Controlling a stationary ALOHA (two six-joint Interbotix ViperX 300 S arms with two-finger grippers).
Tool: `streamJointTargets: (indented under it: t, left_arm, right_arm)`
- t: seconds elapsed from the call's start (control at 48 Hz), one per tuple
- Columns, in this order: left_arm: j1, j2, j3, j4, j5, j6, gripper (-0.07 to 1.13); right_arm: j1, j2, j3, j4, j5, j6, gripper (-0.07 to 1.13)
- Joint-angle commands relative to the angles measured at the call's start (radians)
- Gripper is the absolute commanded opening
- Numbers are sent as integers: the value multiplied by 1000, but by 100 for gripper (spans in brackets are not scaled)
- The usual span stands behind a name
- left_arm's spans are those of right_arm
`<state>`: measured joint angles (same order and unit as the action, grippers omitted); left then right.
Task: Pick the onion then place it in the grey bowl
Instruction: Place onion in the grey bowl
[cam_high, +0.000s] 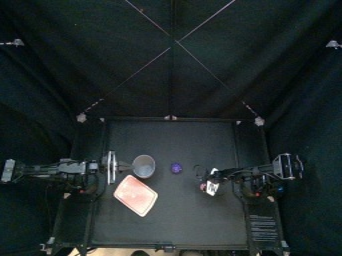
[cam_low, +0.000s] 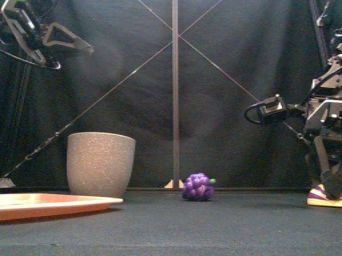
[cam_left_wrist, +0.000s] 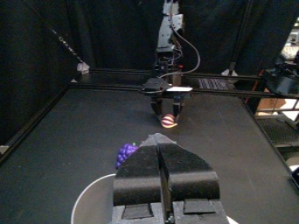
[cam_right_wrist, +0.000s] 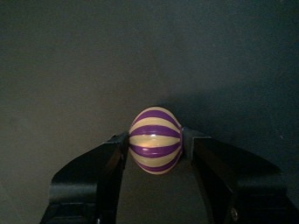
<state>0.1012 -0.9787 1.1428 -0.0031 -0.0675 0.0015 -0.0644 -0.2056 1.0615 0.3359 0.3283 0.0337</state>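
Our right hand (cam_right_wrist: 156, 144) pinches the striped onion (cam_right_wrist: 156, 133). Our left hand (cam_left_wrist: 165, 145) hangs pressed together near the grey bowl (cam_low: 100, 163)

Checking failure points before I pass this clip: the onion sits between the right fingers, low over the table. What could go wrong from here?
1. The right fingers hold the round onion only at their tips; it might slip on the lift.
2. The grapes lie between onion and cup; a low carry could knock them.
3. The left fingers hang by the cup's rim; the arms could clash.
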Motion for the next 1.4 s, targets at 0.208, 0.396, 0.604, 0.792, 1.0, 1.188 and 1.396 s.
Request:
streamJointTargets:
  t: [0.208,0.396,0.604,0.792,1.0,1.188,1.396]
  left_arm:
    - [2,-5,-9,0,2,0,7]
    - [2,-5,-5,0,2,0,7]
    - [3,-5,-5,2,0,3,7]
    - [8,-5,-5,2,0,3,7]
    - [12,-5,-3,0,-5,3,7]
    - [17,-5,-2,0,2,2,7]
    - [26,-5,0,0,2,2,7]
  right_arm:
    - [12,-15,-69,0,20,0,80]
    - [12,-66,-179,-25,32,-3,80]
    - [0,-86,-308,-115,-81,-5,80]
    - [-48,-40,-393,-207,-310,-3,80]
    - [-97,92,-497,-221,-476,-5,80]
    - [-97,267,-627,-222,-565,-3,80]
    - [-94,422,-787,-222,-571,-3,80]
